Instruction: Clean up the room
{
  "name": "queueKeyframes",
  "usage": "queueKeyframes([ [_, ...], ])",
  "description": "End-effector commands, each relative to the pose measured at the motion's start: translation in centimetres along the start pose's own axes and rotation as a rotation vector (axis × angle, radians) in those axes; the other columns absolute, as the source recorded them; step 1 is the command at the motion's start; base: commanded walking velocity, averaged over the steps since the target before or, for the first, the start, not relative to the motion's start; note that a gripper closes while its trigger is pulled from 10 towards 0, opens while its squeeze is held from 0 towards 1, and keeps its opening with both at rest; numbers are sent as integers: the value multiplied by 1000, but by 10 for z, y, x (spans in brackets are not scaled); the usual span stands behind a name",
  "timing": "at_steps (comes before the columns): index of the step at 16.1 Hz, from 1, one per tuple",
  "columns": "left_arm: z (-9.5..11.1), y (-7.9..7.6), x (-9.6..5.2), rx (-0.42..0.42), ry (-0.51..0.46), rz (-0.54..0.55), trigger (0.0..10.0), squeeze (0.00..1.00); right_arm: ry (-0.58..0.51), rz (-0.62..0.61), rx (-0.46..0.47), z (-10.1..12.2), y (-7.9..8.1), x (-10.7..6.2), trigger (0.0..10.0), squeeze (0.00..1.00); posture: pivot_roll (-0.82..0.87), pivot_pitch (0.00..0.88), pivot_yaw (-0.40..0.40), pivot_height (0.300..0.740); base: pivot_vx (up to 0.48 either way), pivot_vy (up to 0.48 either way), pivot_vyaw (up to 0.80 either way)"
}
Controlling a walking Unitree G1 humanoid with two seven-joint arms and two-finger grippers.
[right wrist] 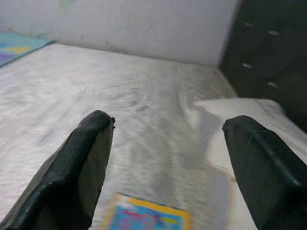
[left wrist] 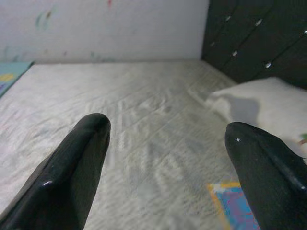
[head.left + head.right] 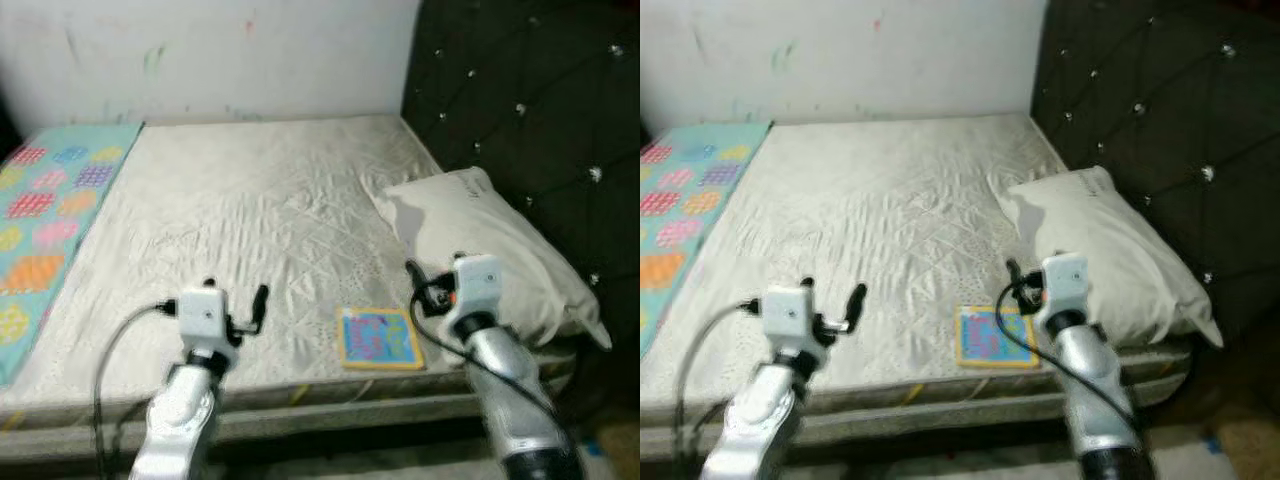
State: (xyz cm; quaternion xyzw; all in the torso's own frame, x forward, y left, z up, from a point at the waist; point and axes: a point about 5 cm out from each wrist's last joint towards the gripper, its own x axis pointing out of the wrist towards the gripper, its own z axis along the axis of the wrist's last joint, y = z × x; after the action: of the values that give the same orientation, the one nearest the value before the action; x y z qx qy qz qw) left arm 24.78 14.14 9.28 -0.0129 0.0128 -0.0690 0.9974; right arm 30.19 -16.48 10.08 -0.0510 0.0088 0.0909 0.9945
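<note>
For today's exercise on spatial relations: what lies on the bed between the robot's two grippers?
A colourful book lies flat on the white mattress, between the left gripper and the right gripper, nearer the right; the left eye view shows it.

A home bedroom is showing: a bed (image 3: pixel 250 210) with pillow (image 3: pixel 490 250) lying against a tufted headboard (image 3: pixel 520 110).

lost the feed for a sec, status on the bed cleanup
Left pincer open, over the mattress, empty. Right pincer open above the colourful book at the near edge. Book flat, beside the pillow. Nothing between the right pincer and the book.
</note>
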Motion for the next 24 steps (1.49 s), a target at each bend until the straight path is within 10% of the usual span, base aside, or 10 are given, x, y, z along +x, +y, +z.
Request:
queueKeyframes([
  [1,2,-1,-1,-6,-11,-18,10000,0,-28,5,0,8,0,3,10000,0,-73,0,8,740,0,0,0],
  [24,0,-6,-1,-56,15,-45,10000,0,-26,11,5,6,4,3,10000,0,-64,0,17,740,188,17,0],
])
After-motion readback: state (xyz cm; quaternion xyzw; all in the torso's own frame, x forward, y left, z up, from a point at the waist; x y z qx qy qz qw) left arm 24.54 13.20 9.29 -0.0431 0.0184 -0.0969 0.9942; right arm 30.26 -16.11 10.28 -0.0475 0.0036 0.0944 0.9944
